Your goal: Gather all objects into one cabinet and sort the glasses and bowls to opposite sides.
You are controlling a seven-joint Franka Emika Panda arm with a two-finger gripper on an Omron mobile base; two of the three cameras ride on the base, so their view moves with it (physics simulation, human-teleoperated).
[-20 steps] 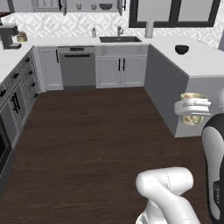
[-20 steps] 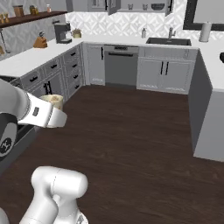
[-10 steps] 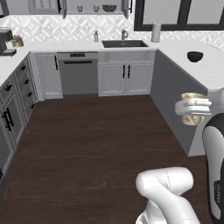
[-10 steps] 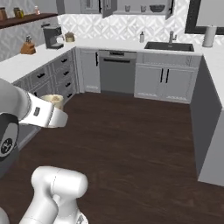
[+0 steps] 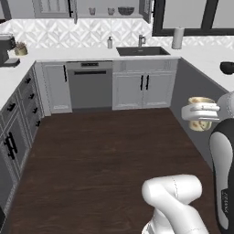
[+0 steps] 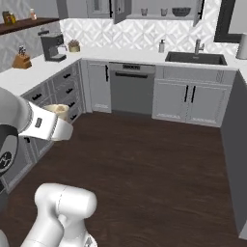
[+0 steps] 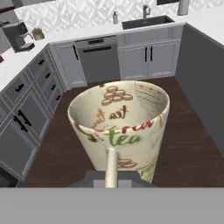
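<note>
Your gripper (image 7: 112, 181) carries one cream mug (image 7: 120, 129) printed with "tea" lettering — its handle points back toward the hand, and though the fingertips are hidden under the cup, the mug sits held between them above the dark wood floor (image 5: 105, 151). In the left base view the same mug (image 5: 201, 114) shows at the end of the white hand.

Well ahead of the gripper, past the floor, stands the grey base-cabinet run with one dishwasher (image 5: 89, 87) and one sink (image 5: 141, 51). Above these the grey wall cabinet (image 6: 159, 7) hangs with its doors open; on its shelf you can count two small cups (image 6: 144, 11) (image 6: 164, 12) and one wide dark bowl (image 6: 181, 11). One more dark bowl (image 5: 226, 67) sits on the counter off to the gripper's right.
</note>
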